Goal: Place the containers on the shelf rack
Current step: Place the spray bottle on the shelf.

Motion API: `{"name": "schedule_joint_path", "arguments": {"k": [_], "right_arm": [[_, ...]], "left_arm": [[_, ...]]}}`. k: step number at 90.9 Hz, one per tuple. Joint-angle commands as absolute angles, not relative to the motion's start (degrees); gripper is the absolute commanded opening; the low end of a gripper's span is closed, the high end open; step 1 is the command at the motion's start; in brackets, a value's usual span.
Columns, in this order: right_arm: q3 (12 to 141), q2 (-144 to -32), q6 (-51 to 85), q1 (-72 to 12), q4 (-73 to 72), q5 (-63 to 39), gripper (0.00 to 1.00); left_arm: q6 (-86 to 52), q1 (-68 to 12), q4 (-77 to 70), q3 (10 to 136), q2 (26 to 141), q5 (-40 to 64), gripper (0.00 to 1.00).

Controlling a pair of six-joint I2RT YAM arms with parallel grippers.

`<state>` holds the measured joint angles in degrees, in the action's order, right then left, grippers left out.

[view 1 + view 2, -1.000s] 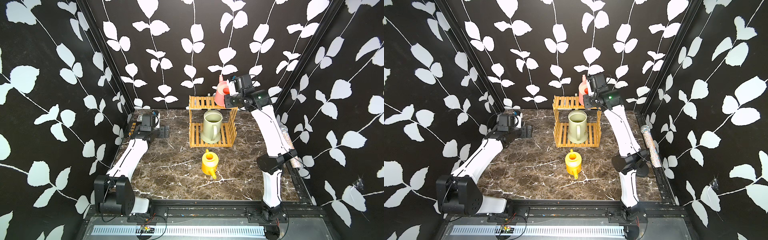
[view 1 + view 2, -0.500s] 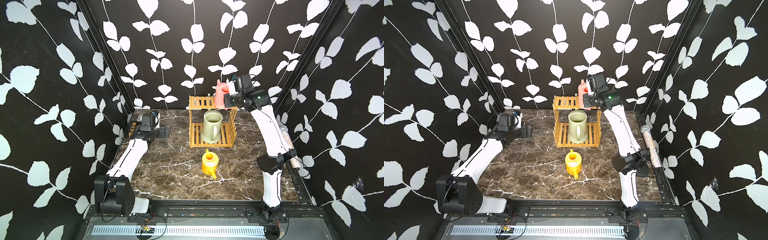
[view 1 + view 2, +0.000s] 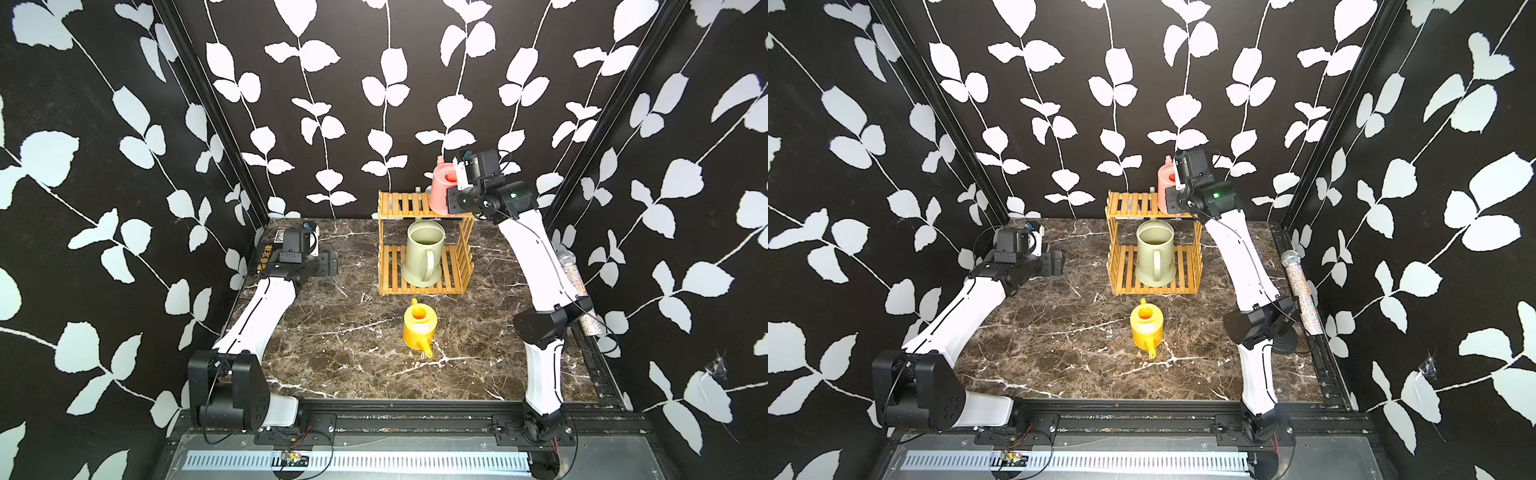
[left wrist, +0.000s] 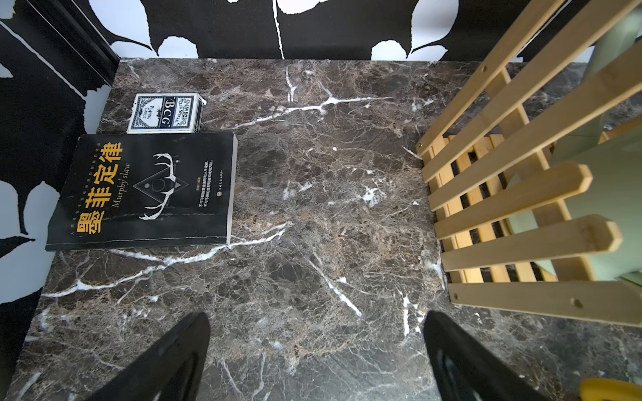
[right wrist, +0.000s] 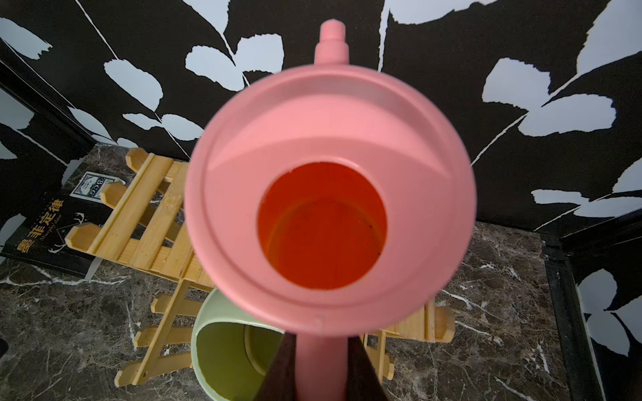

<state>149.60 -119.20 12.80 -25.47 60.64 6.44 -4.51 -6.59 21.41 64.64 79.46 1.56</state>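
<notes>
We see the right gripper (image 5: 318, 338) closed narrowly on the handle of the small pink plastic watering can (image 5: 330, 194), with one dark finger (image 5: 278, 368) on each side of that handle. The can is upright at the right end of the top tier of the two-tier slatted bamboo shelf rack (image 3: 405, 204). The rack stands at the middle of the back edge of the dark brown marble desk (image 3: 332, 332). In both top views the can's base is level with the top slats, but we cannot tell whether it bears on them. Its line from handle to spout runs roughly front to back: the stubby spout points at the back wall and the handle faces the gripper.

The large pale sage-green plastic watering can (image 3: 424, 253) stands upright on the rack's lower tier. Its round mouth opens upward and its loop handle faces the desk's front edge; its spout shows in part behind the rack's top slats.

The small yellow plastic watering can (image 3: 419, 326) stands upright on the marble just in front of the rack, apart from it. Its long axis also runs front to back, with the spout aimed at the front edge and a little to the right, and the handle toward the rack.

Our left gripper (image 4: 314, 317) has its jaws spread wide with nothing between them. It hovers well above the marble toward the desk's back left corner, well left of the rack. A black paperback book (image 4: 146, 191) lies flat by the left edge, and a blue-and-white pack of playing cards (image 4: 165, 113) lies just behind it. A glittery microphone (image 3: 1298, 286) lies along the right edge.
</notes>
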Motion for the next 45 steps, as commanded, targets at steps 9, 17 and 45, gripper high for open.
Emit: {"name": "schedule_joint_path", "arguments": {"k": [9,17,45], "right_arm": [[149.50,-118.66,13.80,-25.41,59.06,7.03,0.18],[149.50,-118.30,13.88,-25.49,59.06,6.99,0.19],[149.85,-116.10,14.49,-25.62,58.10,6.14,0.37]], "left_arm": [[-4.58,-6.15,20.57,63.74,77.26,1.63,0.98],[-4.68,-6.15,20.51,63.68,77.27,1.58,0.98],[-4.66,-6.13,20.55,63.64,77.22,1.67,0.98]]}}
